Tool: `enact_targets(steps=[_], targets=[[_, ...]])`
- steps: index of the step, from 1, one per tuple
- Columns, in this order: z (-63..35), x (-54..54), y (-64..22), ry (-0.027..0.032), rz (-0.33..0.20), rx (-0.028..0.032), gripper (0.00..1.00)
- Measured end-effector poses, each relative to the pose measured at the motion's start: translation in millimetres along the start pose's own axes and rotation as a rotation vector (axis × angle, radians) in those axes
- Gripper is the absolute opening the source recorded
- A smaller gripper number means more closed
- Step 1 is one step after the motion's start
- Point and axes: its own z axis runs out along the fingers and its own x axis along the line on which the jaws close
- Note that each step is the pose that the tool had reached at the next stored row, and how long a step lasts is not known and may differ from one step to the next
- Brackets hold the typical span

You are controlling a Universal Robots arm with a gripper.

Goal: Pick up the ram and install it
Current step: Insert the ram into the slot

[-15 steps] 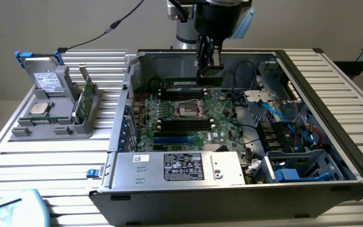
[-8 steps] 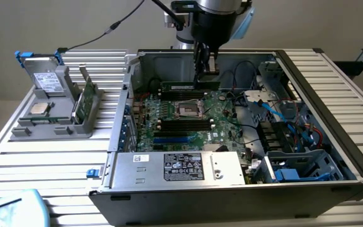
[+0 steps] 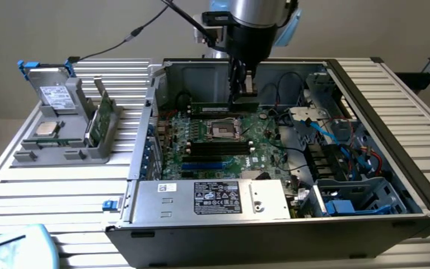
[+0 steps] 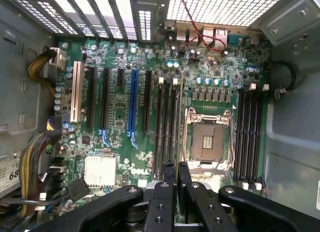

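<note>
Pincer (image 4: 176, 167) is down inside the open computer case (image 3: 394, 106), fingers (image 4: 162, 197) squeezed nearly together, and yes, it has the ram (image 4: 178, 117) clamped edge-on between them! The green stick runs along the black memory slots (image 4: 165, 122) just beside the empty processor socket (image 4: 210, 139), at the motherboard's (image 3: 256, 140) far edge in the exterior view, close to the case's back wall. Whether it touches a slot or hangs just above, hard to say from here. Out on the slatted table (image 3: 58, 190), well clear of the case at the exterior view's left, a grey holder (image 3: 58, 152) has another green board (image 3: 103, 115) standing upright in it.
</note>
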Motion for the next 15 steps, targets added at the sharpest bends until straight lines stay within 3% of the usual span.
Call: enact_targets(steps=[15], targets=[[27.3,1.8,-1.8,-0.0013,0.018,0.0011,0.14]])
